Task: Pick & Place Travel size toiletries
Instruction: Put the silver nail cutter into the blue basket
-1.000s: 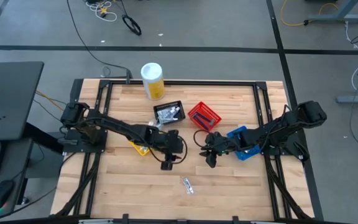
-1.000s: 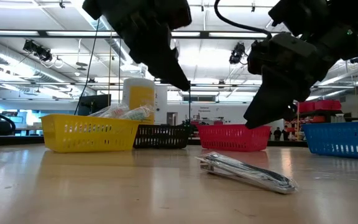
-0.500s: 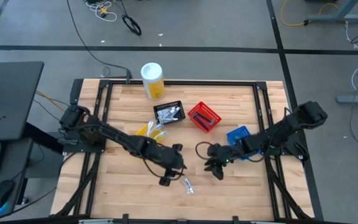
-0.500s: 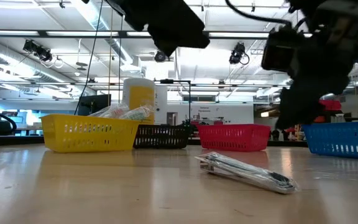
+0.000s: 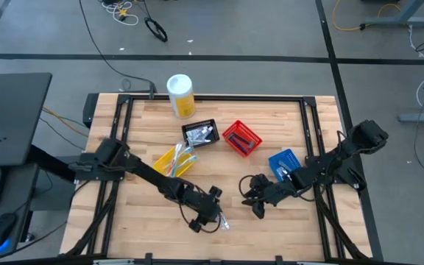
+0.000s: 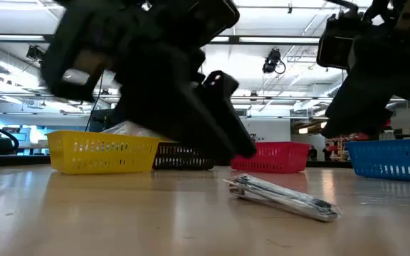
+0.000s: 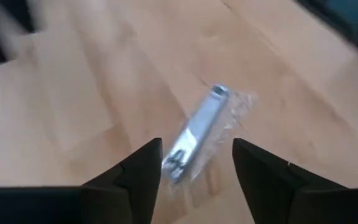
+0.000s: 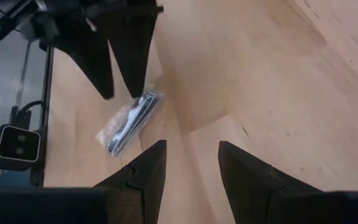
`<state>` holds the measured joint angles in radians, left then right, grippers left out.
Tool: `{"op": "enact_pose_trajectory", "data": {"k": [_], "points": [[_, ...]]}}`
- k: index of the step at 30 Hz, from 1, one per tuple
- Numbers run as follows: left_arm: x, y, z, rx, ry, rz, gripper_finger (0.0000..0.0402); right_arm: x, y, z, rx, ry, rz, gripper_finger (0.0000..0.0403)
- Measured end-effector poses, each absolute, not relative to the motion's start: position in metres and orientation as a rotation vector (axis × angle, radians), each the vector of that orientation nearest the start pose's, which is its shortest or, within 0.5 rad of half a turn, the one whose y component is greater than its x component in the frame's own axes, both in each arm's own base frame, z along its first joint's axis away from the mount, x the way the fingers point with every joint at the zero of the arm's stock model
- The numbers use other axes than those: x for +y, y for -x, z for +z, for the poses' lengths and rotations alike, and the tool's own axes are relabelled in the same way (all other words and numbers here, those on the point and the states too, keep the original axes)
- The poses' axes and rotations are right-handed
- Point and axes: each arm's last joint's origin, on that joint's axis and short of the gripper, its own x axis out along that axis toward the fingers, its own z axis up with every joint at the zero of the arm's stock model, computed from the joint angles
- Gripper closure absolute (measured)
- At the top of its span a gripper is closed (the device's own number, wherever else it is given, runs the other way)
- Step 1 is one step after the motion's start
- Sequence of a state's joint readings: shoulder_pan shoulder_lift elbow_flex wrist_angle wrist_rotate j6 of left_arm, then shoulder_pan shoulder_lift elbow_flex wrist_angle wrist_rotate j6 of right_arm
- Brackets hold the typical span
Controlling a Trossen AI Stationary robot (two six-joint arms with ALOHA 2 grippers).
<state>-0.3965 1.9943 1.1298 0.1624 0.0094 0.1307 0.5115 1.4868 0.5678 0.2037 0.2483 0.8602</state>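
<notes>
wood, mesh and glossy film
pale smooth wood table; shiny metal item in crinkly clear packet; plastic mesh yellow basket; matt dark fingers.

1. Both arms are dark, nearly black, built of slim tubular links with bulkier joint housings.
2. The left pincer has two dark, tapering, wedge-shaped fingers with flat matte faces.
3. The right pincer carries matching dark pointed fingers.
4. A black cable loops beside the right arm's wrist.
</notes>
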Motion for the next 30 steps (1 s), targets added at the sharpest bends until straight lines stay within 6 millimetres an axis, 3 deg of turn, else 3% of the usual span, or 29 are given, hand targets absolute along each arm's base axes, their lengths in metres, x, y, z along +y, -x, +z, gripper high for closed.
{"op": "enact_pose_trajectory", "data": {"k": [5, 11, 18, 23, 30], "points": [[-0.167, -0.379, 0.119, 0.606, -0.440, -0.483, 0.0183, 0.132, -0.232, 0.147, 0.689, -0.560, -0.056, 0.0247], [-0.159, -0.384, 0.104, 0.631, -0.420, -0.457, 0.0182, 0.139, -0.229, 0.147, 0.667, -0.543, -0.060, 0.0247], [-0.148, -0.389, 0.104, 0.637, -0.396, -0.436, 0.0186, 0.140, -0.228, 0.148, 0.650, -0.530, -0.074, 0.0247], [-0.141, -0.391, 0.103, 0.654, -0.356, -0.408, 0.0223, 0.140, -0.228, 0.148, 0.641, -0.527, -0.084, 0.0247], [-0.135, -0.393, 0.103, 0.663, -0.335, -0.372, 0.0308, 0.139, -0.228, 0.148, 0.622, -0.520, -0.109, 0.0247]]}}
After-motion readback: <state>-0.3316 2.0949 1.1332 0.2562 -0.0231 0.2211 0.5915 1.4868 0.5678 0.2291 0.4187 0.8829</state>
